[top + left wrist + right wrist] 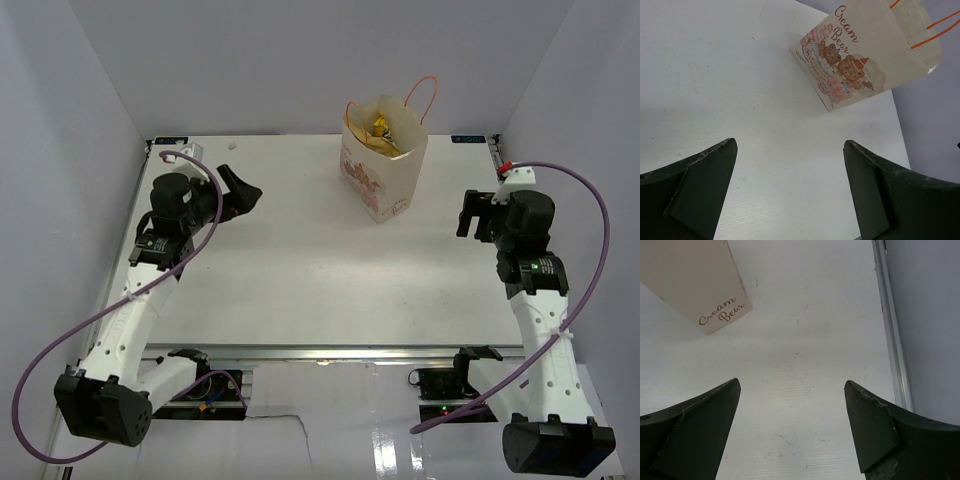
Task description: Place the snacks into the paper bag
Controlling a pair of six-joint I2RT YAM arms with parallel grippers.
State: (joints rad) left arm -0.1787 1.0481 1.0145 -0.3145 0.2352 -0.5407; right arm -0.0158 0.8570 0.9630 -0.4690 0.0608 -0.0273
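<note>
Evidently, the snacks are lodged inside the upright bag at the far middle of the surface, none being seen outside it, while the left jaws and right jaws are spread wide and empty, the right nearer it.

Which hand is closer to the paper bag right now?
The right hand, open, just right of the paper bag. The left hand, also open, is clearly farther away on the other side.

Matt paper bag on a smooth matt white table.
</note>
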